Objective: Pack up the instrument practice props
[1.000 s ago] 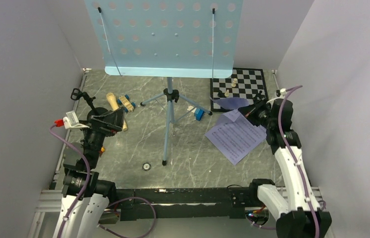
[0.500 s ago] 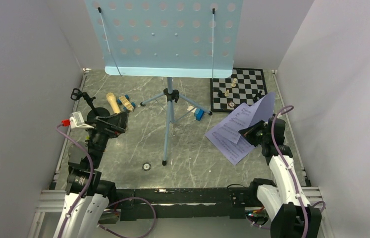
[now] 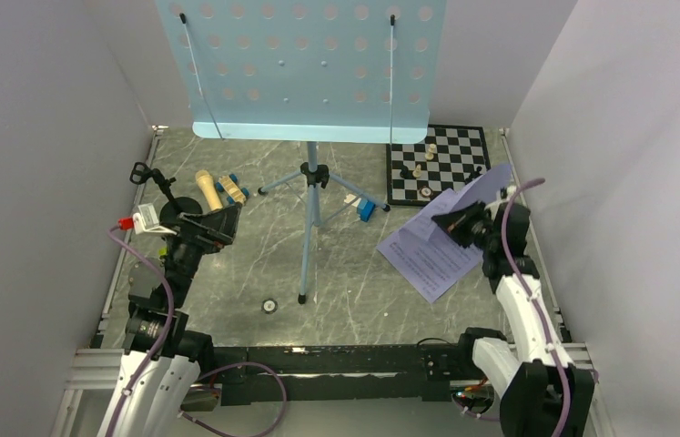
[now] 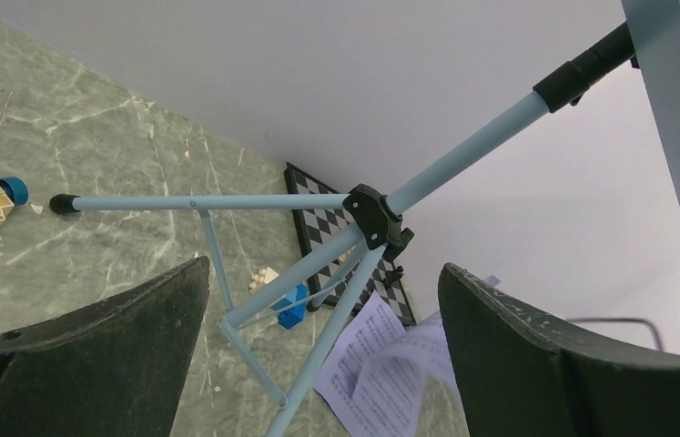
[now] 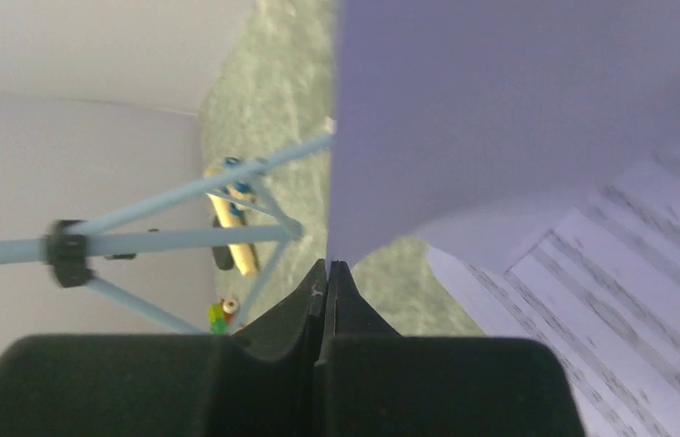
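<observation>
The light-blue perforated music stand stands upright mid-table on its tripod legs; its hub shows in the left wrist view. My right gripper is shut on the edge of one lavender sheet-music page, which stands raised above a second page lying flat. In the right wrist view the jaws pinch that page. The tan microphone and the black mic stand lie at the left. My left gripper hangs open and empty beside them.
A chessboard with pieces sits at the back right, just beyond the raised page. A toy car and a blue block lie near the tripod legs. A small round fitting is set in the tabletop. White walls enclose both sides.
My right gripper has lowered the page it holds a little, but it still stands raised. The left arm has sunk slightly and moved a little toward the stand, jaws still open.
</observation>
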Tool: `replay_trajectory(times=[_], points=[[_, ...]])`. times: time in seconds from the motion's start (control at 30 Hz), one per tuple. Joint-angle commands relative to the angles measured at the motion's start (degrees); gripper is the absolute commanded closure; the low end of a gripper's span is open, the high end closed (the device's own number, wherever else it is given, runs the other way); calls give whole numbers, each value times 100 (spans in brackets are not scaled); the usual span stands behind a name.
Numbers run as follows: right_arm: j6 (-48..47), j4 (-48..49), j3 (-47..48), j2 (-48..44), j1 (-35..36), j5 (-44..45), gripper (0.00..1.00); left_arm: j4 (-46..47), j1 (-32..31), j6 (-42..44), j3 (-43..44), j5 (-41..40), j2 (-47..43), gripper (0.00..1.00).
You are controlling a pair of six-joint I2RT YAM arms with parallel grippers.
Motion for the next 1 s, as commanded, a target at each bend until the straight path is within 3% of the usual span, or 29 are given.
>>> replay_trajectory(times=[0.0, 0.2, 0.6, 0.97], points=[[-207, 508, 1493, 429, 107, -265, 100, 302, -35, -89, 131, 187, 166, 1], [-230, 318, 1813, 605, 154, -173, 100, 310, -44, -120, 206, 263, 327, 1], [-402, -69, -598, -811, 154, 417, 100, 288, -51, -160, 95, 335, 280, 1], [21, -157, -1474, -1226, 173, 611, 100, 179, -62, -169, 78, 370, 277, 2]])
